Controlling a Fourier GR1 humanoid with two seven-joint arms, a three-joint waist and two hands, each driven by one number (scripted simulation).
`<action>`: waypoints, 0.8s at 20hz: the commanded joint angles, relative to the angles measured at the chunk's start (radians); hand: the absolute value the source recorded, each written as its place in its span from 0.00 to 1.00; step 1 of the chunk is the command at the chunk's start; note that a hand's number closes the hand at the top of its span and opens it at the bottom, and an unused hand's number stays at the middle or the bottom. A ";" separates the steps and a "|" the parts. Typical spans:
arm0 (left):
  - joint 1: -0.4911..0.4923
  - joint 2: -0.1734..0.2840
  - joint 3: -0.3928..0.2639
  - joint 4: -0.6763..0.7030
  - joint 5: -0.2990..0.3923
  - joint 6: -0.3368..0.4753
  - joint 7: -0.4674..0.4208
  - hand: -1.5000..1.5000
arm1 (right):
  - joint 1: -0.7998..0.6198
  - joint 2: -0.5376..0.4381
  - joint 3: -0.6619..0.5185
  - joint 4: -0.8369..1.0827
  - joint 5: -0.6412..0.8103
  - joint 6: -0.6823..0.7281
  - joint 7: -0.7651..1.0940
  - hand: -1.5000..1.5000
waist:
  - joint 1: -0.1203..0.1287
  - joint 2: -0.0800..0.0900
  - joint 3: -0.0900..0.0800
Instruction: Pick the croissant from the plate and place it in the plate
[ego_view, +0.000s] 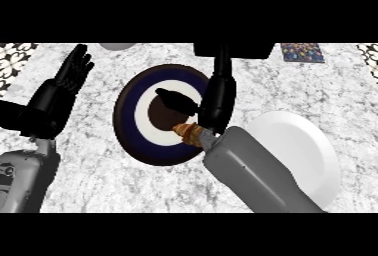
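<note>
We see an evenly lit scene, bright and flat, with no strong source we can place. The marble counter (96, 185) reads pale and mottled, without glare. The white plate (317, 150) at the right is almost washed out, its rim barely shaded. The dark plate (129, 120) carries no highlight. We find no clear cast shadows on the counter; the black right hand (210, 107) and left hand (70, 75) lose their surface detail in darkness. Edges look soft throughout, and round shapes appear stretched tall.

Single head view, aimed steeply down at the worktop (88, 190), set close, forearms entering from lower edge
</note>
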 joint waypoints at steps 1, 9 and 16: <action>0.044 -0.015 -0.002 -0.020 -0.020 0.022 0.000 0.50 | 0.110 0.005 0.043 -0.057 -0.086 -0.169 -0.071 0.00 | -0.038 -0.010 0.000; 0.056 -0.014 0.037 -0.011 -0.020 -0.003 -0.024 0.50 | 0.421 -0.079 0.074 -0.282 -0.297 -0.150 -0.441 0.00 | -0.058 -0.011 0.000; 0.101 0.013 0.070 -0.057 -0.009 -0.049 0.007 0.50 | 0.691 -0.252 0.049 -0.514 -0.484 -0.027 -0.652 0.00 | -0.063 -0.014 0.000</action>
